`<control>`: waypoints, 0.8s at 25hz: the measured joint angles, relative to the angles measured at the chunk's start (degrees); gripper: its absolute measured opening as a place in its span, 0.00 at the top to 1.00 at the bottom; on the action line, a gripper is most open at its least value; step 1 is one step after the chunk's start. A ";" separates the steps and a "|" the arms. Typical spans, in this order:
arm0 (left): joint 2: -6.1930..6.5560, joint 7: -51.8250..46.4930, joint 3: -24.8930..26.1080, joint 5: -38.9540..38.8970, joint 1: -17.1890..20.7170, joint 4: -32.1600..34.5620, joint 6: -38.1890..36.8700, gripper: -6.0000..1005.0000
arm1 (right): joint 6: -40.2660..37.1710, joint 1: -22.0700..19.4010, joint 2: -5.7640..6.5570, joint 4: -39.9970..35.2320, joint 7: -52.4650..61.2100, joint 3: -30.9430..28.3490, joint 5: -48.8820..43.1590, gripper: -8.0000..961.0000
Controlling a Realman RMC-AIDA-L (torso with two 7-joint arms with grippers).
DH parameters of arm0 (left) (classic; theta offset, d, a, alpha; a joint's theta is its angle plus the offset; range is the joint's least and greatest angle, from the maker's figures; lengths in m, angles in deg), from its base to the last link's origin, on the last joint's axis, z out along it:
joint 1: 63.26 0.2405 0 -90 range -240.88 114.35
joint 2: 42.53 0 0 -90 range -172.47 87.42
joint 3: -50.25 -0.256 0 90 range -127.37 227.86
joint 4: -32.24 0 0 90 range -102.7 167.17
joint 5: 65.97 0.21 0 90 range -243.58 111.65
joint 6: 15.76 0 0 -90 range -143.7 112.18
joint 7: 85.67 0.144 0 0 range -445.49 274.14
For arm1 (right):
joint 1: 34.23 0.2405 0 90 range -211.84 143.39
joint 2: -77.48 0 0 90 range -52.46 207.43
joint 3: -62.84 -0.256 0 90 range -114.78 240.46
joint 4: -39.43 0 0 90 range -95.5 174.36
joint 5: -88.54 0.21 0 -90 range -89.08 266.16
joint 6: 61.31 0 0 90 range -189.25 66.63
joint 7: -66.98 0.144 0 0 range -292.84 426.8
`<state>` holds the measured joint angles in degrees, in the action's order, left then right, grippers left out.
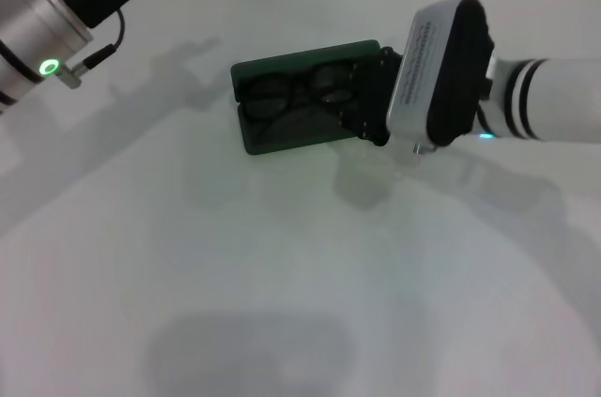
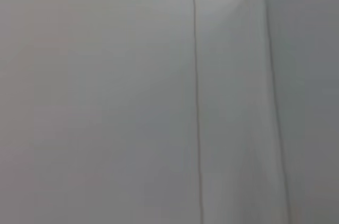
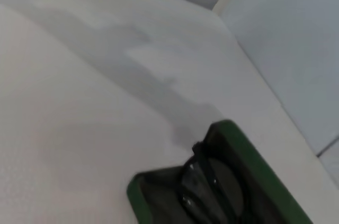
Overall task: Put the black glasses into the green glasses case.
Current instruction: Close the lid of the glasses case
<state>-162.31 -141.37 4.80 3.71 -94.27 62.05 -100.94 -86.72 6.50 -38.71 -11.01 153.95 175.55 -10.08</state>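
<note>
Nearest the robot, a wide stretch of bare white table (image 1: 282,303) — matte, smooth, marked only by soft grey shadows, plenty of free room on the near side and toward the left edge.

Farther out, near the middle of the table, the green case (image 1: 272,139): dark green, rectangular with rounded corners, lying open and flat, dull green lining. Inside it, the black glasses (image 1: 296,92) — thin frame, rounded lenses, resting in the tray. From the right wrist view, the same case (image 3: 254,155) seen at one rounded corner, with the glasses (image 3: 204,187) lying dark and glossy against the lining.

At the case's right end, the right gripper (image 1: 368,101), chunky and black, reaching in from the right behind a white and black wrist housing; fingers over the end of the case by the glasses, whether clenched or released — cannot tell.

Far left, the left arm (image 1: 56,22) lifted well clear of the case, silver cuff with a green light; its gripper out of view. Left wrist view: only a plain pale wall (image 2: 106,97) with thin seams.
</note>
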 joint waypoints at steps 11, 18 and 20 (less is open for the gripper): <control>0.54 0.23 -0.46 3.64 -2.54 -1.29 5.41 0.19 | 18.48 -0.61 0.00 -0.01 -0.40 16.01 -0.60 0.61; 0.98 -3.06 -0.45 9.47 -5.01 -1.21 8.27 0.14 | 23.96 -1.13 0.00 -0.34 -0.43 19.37 -0.70 0.61; 0.93 -3.06 -0.43 9.58 -5.24 -1.22 8.28 0.12 | 25.45 -1.24 0.00 -0.27 -0.44 20.36 -0.71 0.61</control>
<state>-161.38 -144.44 4.37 13.29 -99.51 60.84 -92.66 -61.27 5.26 -38.71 -11.29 153.51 195.91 -10.79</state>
